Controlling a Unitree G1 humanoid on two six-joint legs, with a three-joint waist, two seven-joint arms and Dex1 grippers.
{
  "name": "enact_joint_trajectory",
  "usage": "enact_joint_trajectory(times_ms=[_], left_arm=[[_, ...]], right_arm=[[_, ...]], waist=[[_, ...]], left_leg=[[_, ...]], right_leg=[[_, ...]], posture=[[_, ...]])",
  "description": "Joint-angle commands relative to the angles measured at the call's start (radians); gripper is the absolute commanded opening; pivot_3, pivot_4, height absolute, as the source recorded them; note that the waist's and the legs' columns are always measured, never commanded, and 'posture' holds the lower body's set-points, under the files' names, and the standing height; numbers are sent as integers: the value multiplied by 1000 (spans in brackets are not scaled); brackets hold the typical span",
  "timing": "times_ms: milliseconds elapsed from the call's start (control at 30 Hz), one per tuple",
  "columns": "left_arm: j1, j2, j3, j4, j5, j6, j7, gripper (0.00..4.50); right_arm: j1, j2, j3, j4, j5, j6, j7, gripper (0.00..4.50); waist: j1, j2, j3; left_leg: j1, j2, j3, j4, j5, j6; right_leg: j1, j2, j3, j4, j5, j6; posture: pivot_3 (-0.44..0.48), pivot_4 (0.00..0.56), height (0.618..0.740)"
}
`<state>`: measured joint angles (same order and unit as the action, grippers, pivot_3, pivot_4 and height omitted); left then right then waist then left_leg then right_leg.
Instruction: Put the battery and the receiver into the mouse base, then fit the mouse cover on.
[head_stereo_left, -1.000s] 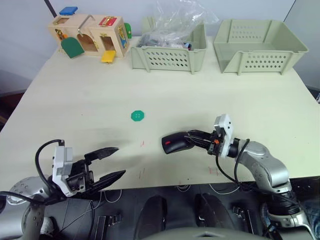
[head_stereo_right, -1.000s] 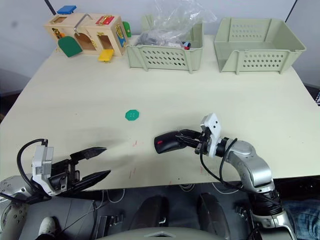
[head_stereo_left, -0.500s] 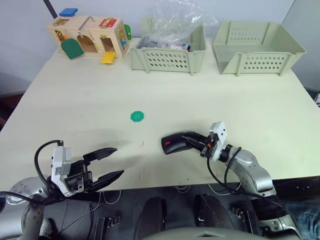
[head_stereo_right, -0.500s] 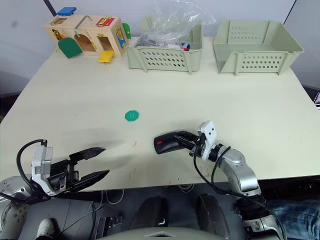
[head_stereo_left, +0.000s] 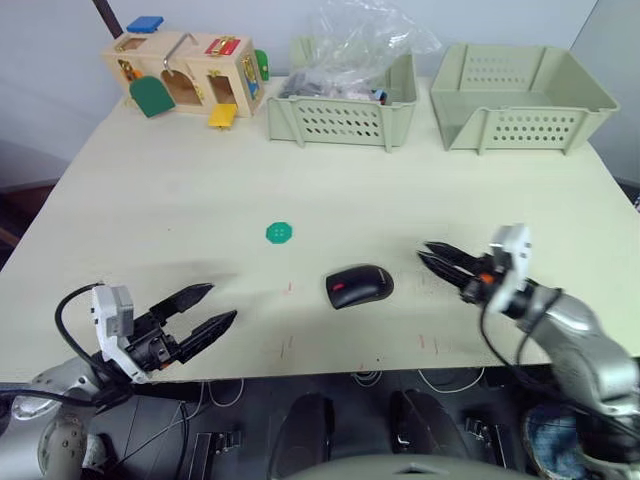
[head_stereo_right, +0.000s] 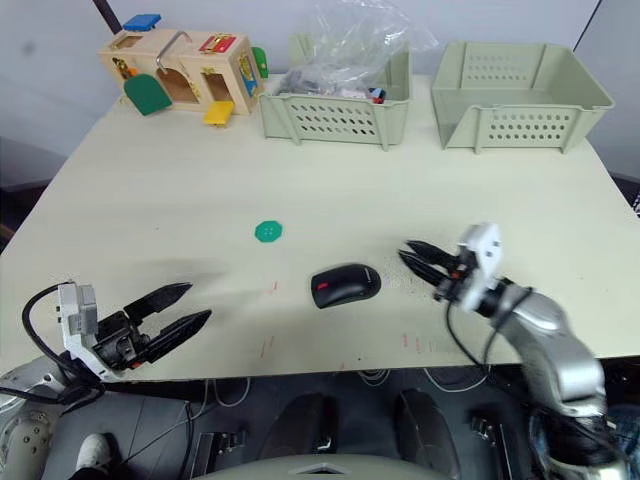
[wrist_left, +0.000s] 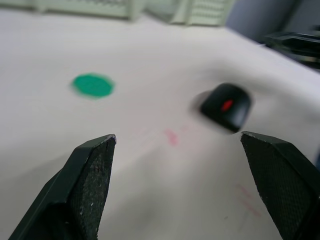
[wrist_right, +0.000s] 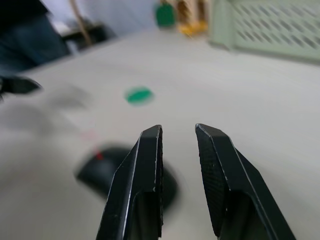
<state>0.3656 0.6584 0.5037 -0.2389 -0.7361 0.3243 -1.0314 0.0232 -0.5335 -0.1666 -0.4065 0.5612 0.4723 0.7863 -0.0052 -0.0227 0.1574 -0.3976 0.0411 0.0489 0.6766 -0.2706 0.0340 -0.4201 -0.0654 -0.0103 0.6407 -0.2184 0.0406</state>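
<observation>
Mouse (head_stereo_left: 358, 286) sits on the surface (head_stereo_left: 180, 190), near the front edge, roughly centre. It reads as one closed black body with a red patch on the end facing my left; I can't separate cover from base here. Nothing touches it.

My right hand (head_stereo_left: 443, 267) is just beside the mouse on my right, low over the surface, fingers a narrow gap apart and empty, tips pointing past the back of the mouse.

My left hand (head_stereo_left: 207, 308) hangs at the front-left edge, well apart from the mouse, fingers spread wide, empty.

Green disc (head_stereo_left: 279, 233) lies flat behind the mouse, a bit to my left. Two bins (head_stereo_left: 340, 118) and a wooden latch box (head_stereo_left: 190, 75) sit along the far edge.
</observation>
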Motion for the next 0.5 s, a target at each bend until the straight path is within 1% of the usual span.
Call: enact_joint_trajectory(times_ms=[33,67,133,167,233,333,500], left_arm=[[44,1,46,-71,7,20,55,4267],[55,2,50,-83,10,26,70,4267],[77,0,57,-112,12,43,106,4267],[84,-1,60,-125,12,48,119,4267],[94,-2,64,-143,5,57,134,4267],[105,-4,73,-164,-3,71,153,4267],[132,-6,71,-214,-21,109,182,4267]], right_arm=[[91,-84,-112,-30,34,-38,90,2631],[122,-101,-137,-15,26,-63,109,3203],[209,-141,-180,28,-8,-124,174,4142],[235,-145,-204,43,-1,-136,188,4471],[262,-148,-235,57,25,-142,201,4471],[289,-158,-249,67,12,-168,225,4471],[291,-142,-268,63,43,-146,206,4471]], waist=[[0,0,0],[-1,0,0],[-3,0,0],[-1,-1,0],[-2,0,0],[-3,-1,0],[-2,0,0]], left_leg=[[0,0,0,0,0,0],[0,0,-1,0,0,0],[1,1,-1,0,0,0],[1,1,-1,0,0,0],[1,1,0,0,0,0],[1,1,0,0,0,0],[1,1,0,0,0,0]], right_leg=[[0,0,0,0,0,0],[0,1,0,0,0,0],[0,2,0,0,-2,3],[0,2,0,0,-2,3],[0,2,0,0,-2,3],[0,1,1,0,-2,3],[0,1,1,0,-2,3]], posture=[[0,150,740],[0,150,740],[0,150,740],[0,150,740],[0,150,740],[0,150,740],[0,150,740]])
